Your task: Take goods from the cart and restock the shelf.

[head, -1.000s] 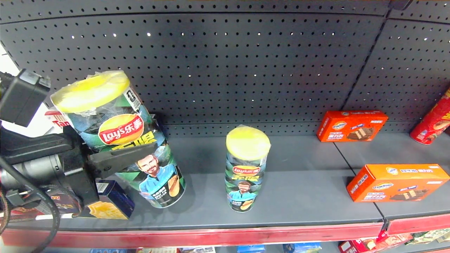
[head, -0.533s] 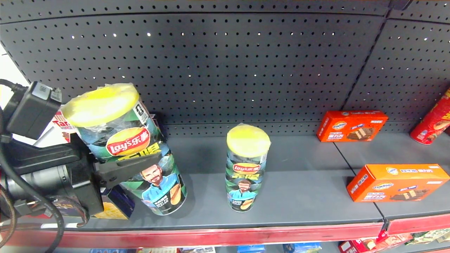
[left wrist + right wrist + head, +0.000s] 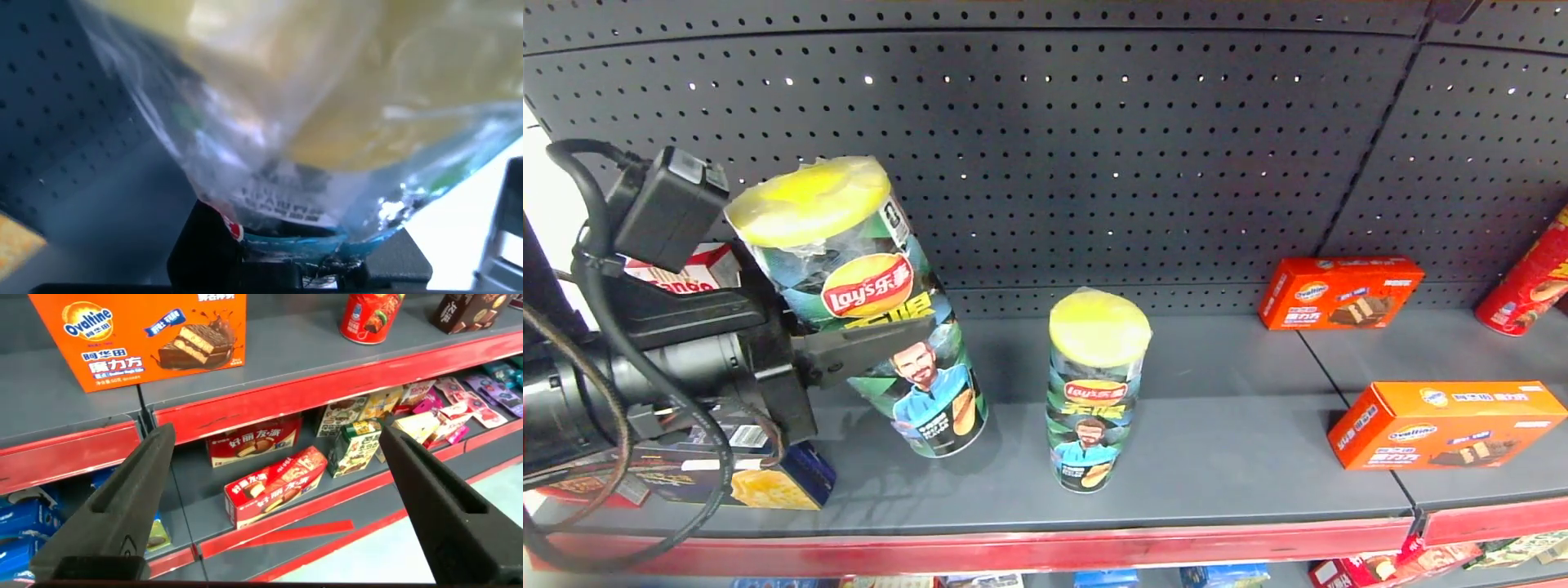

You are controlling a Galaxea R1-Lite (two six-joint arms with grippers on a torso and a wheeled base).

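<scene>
My left gripper (image 3: pixel 845 347) is shut on a chips can (image 3: pixel 866 302) with a yellow lid, held tilted with its base just over the grey shelf (image 3: pixel 1217 457) at the left. The left wrist view has the can's wrapped lid (image 3: pixel 327 106) pressed close against it. A second, matching chips can (image 3: pixel 1094 392) stands upright on the shelf just to the right of the held one. In the right wrist view my right gripper (image 3: pixel 278 506) is open with nothing between its fingers, facing the lower shelves.
A blue box (image 3: pixel 768 482) lies on the shelf under my left arm. Two orange boxes (image 3: pixel 1441 425) (image 3: pixel 1339 291) lie at the right and a red can (image 3: pixel 1527 282) leans at the far right. Pegboard (image 3: pixel 1045 147) backs the shelf. Lower shelves hold snack boxes (image 3: pixel 274 486).
My left arm has carried the held chips can to the right and deeper over the shelf, closer to the standing can. The standing can and the boxes have not moved.
</scene>
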